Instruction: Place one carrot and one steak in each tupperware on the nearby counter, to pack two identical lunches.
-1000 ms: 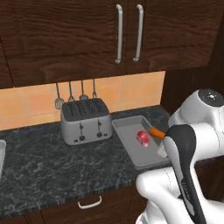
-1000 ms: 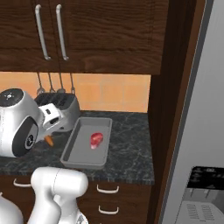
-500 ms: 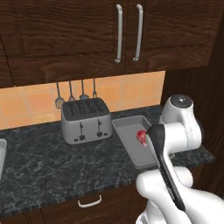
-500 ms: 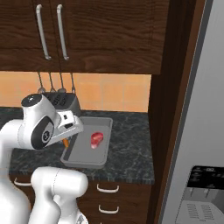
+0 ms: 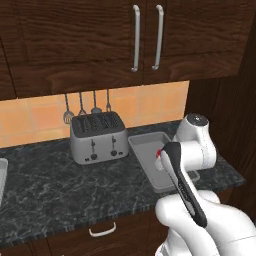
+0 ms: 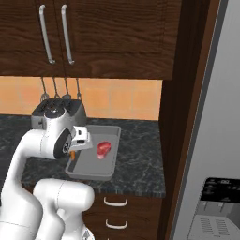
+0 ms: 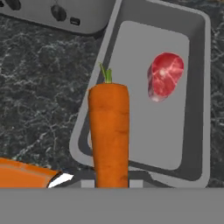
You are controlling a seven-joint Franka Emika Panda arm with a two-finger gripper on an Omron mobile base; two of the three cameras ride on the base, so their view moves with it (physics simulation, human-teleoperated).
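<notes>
The two-finger gripper (image 7: 112, 183) is clamped on an orange carrot (image 7: 108, 135) above the left rim of the shallow grey tray (image 7: 199, 87) on the black marbled counter (image 7: 39, 100); a red steak (image 7: 165, 76) lies inside, bare floor beside it.

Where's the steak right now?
The steak lies inside the grey tupperware on the counter, right of the toaster, beside the carrot held above the tray.

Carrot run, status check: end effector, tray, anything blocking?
End effector shut on carrot, above tupperware's near rim. Steak already inside. Toaster beside tray, apart; drop path looks open.
</notes>
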